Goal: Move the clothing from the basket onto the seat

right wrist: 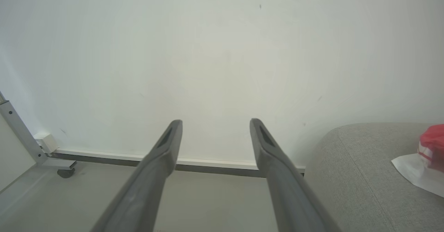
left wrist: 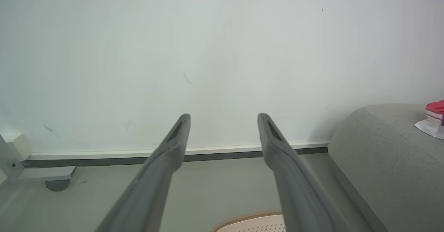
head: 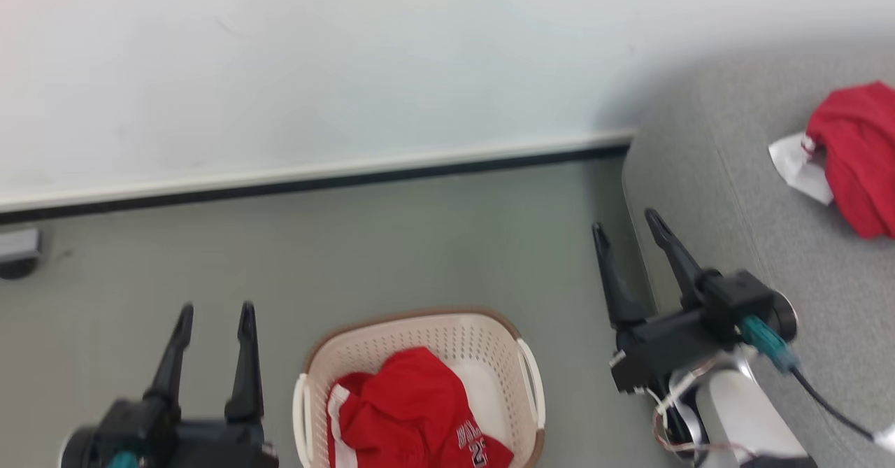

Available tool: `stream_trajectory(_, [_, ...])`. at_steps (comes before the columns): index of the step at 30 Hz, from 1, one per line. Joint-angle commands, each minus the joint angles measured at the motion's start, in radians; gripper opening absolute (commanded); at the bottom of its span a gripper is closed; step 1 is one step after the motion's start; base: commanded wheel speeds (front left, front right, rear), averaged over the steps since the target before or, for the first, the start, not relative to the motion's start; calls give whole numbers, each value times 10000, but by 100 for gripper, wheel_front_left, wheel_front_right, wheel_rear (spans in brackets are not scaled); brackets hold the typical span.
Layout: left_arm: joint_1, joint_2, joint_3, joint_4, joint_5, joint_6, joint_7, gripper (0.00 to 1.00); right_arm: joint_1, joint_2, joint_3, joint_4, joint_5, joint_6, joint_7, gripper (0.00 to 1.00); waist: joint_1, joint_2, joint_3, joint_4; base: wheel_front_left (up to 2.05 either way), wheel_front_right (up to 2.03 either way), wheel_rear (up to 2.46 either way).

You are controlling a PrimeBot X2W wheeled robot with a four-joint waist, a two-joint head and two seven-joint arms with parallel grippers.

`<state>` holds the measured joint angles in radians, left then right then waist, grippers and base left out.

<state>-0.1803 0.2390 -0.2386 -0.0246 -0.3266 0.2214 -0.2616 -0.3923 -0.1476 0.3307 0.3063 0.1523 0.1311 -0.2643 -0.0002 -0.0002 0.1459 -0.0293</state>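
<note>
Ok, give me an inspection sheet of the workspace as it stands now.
Surface: grey floor, with the basket standing on it.
Job's things: one red garment lies in the basket; a second red garment with a white tag lies on the seat.
Clutter: nothing seen.
Hands: left hand open, empty; right hand open, empty, by the seat's edge.
Cables: black cable with a teal plug at the right wrist.
Surroundings: white wall, baseboard, castor at far left.

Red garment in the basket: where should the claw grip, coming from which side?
Grip the raised crumpled fold at the middle of the red garment, coming straight down from above. The walls of the basket ring it, blocking any side approach. It lies heaped rather than flat, so the hump should pinch easily.
</note>
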Motion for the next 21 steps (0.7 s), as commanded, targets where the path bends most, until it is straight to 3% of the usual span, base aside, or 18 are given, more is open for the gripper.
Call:
stream_trajectory(1, [388, -78, 130, -47, 91, -70, -43, 100, 318, -28, -35, -180, 20, -6, -1, 100, 2, 2, -656, 424, 0, 0, 0])
stream_trajectory(11, [1997, -1024, 1288, -487, 1044, -831, -43, 100, 2341, 186, -684, -1525, -103, -6, -1, 100, 2, 2, -1540, 683, 0, 0, 0])
stream_trajectory(21, [2847, -1517, 1926, -854, 2023, -1529, -44, 100, 3789, 428, -526, -2026, -201, -6, -1, 100, 2, 2, -1867, 574, 0, 0, 0])
